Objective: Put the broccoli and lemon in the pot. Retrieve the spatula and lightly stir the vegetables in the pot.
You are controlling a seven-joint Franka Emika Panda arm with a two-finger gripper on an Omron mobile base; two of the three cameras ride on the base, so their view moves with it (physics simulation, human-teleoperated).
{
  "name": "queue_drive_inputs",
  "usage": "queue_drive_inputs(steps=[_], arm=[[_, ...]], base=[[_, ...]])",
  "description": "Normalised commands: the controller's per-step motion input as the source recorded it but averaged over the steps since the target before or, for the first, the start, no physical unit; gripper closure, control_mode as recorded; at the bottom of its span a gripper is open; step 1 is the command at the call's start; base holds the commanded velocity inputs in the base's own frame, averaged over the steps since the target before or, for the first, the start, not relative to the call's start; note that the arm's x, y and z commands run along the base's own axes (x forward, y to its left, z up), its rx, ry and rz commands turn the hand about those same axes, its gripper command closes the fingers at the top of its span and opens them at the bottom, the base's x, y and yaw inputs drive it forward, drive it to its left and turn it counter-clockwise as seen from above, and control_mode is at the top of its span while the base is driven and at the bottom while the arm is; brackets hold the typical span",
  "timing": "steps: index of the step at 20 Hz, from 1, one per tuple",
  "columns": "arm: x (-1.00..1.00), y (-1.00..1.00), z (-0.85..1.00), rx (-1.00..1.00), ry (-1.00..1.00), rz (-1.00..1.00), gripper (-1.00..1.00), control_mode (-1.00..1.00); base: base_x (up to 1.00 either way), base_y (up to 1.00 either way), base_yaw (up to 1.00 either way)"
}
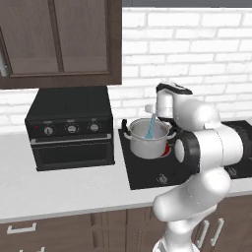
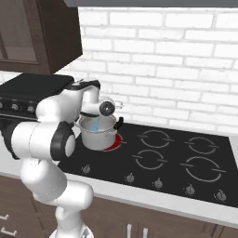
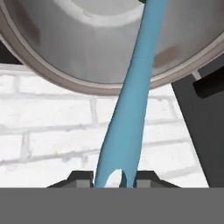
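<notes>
gripper [image 3: 114, 183]: clamped on spatula [image 3: 131, 100] handle end
spatula: blade down inside pot [image 1: 147, 139] on stove
step: stirring, I'd judge
tip: small slow circles, avoid pot wall

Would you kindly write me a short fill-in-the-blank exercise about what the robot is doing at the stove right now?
1. The pincer is shut on the handle of the light-blue ____.
2. The spatula reaches down into the steel ____.
3. The pot stands on the black ____, right of the toaster oven.
4. The wall behind the cooktop is white ____.

Missing words: spatula; pot; cooktop; brick
</notes>
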Motion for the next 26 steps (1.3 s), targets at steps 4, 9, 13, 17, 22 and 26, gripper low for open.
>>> queue_drive_inputs(steps=[4,9,13,17,22,26], arm=[[0.01,-0.06,-1.00,0.00,-0.15,0.24,1.00,-1.00],[0.00,-0.09,-0.80,-0.03,-0.34,0.16,1.00,-1.00],[-0.15,-0.16,-0.41,-0.30,-0.46,0.01,1.00,-1.00],[-0.17,0.00,-0.24,-0.43,-0.50,0.00,1.00,-1.00],[-0.02,0.07,-0.19,-0.44,-0.39,0.00,1.00,-1.00],[0.00,0.25,-0.51,-0.40,-0.23,0.00,1.00,-1.00]], base=[[0.00,0.00,0.00],[0.00,0.00,0.00],[0.00,0.00,0.00],[0.00,0.00,0.00],[0.00,0.00,0.00],[0.00,0.00,0.00]])
